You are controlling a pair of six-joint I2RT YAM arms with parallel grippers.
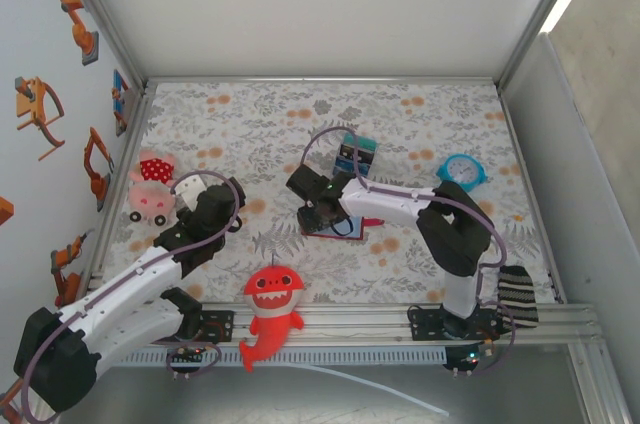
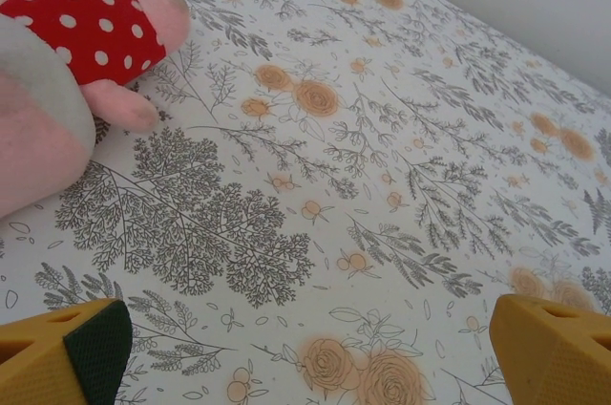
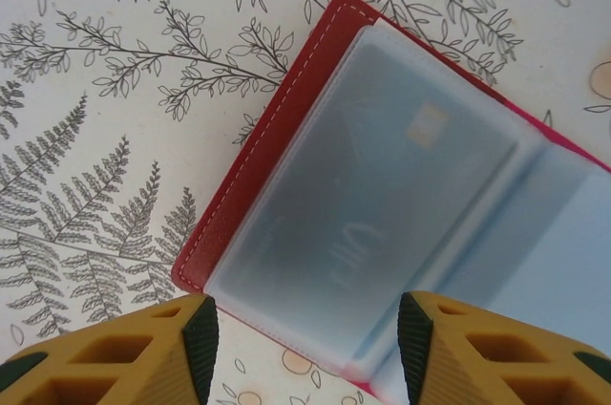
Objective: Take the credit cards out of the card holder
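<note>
Right wrist view: the card holder (image 3: 286, 128) lies open on the floral surface (image 3: 95, 90), mid-table, with a credit card (image 3: 382, 176) still tucked behind its cloudy sleeve. The right fingers (image 3: 196, 343) hang spread over one edge, gripping nothing. Over on the left, the left fingers (image 2: 67, 352) are wide apart too, near a pink plush toy (image 2: 43, 109).

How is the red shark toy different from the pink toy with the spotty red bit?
The shark toy is mostly orange-red; the pink toy is pale pink with a red, white-dotted patch. The shark toy shows white teeth; the pink toy's face cannot be made out. The shark toy lies at the near edge, about in the middle; the pink toy sits far over on the left. Both look like soft toys.
</note>
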